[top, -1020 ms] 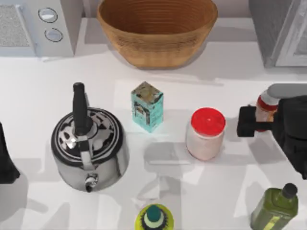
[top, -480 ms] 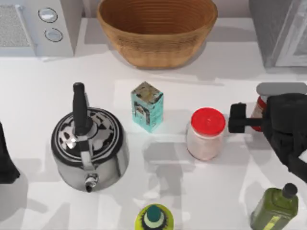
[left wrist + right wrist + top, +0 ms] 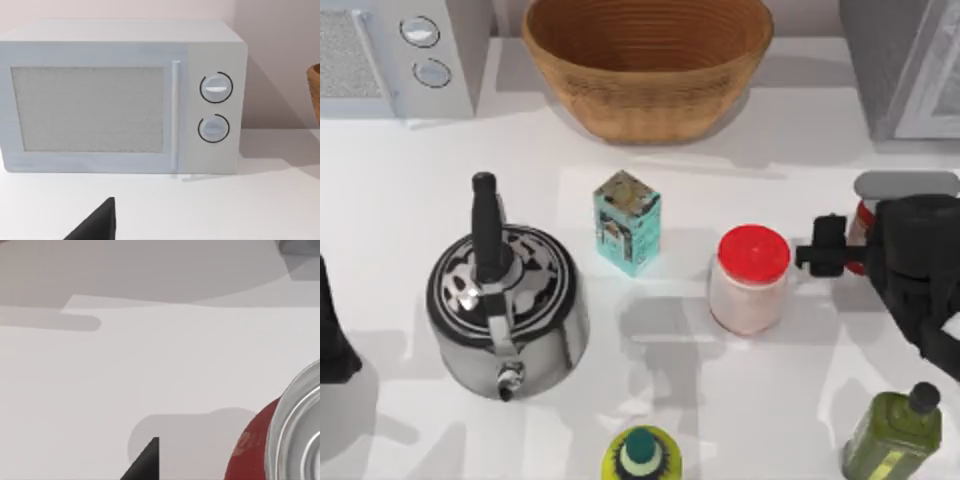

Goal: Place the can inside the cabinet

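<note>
From above, the right gripper [image 3: 842,246] sits at the table's right side, its black fingers [image 3: 830,246] closing around the red can [image 3: 861,224], just right of the red-lidded jar [image 3: 751,279]. The grey cabinet [image 3: 902,62] stands at the far right corner, well apart from the can. The left arm [image 3: 332,330] rests at the left edge; whether its fingers are parted cannot be told. The left wrist view faces the white microwave [image 3: 120,97]. The right wrist view shows the can's [image 3: 280,437] silver top above the white table [image 3: 150,370].
</note>
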{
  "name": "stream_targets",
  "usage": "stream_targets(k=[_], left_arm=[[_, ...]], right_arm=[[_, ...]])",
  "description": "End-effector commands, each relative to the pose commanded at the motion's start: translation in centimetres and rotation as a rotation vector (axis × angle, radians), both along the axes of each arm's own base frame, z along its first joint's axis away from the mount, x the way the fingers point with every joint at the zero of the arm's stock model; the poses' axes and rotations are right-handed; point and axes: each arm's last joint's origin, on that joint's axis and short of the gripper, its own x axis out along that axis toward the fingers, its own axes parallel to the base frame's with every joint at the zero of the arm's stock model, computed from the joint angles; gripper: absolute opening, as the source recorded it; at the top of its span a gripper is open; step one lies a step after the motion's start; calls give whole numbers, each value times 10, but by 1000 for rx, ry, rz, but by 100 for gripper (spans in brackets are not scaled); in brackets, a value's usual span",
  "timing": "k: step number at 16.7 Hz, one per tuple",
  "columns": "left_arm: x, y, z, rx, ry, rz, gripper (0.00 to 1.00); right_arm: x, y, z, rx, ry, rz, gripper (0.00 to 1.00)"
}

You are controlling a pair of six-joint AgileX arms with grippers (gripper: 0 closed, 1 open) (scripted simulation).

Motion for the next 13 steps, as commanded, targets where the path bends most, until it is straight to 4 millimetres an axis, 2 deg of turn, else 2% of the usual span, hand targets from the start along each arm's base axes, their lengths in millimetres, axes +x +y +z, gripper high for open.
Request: stream_targets(k=[7,13], left_arm=[[0,0,0,0,0,0,100],[0,0,0,0,0,0,100]], right_arm=[[0,0,0,0,0,0,2],[0,0,0,0,0,0,0]])
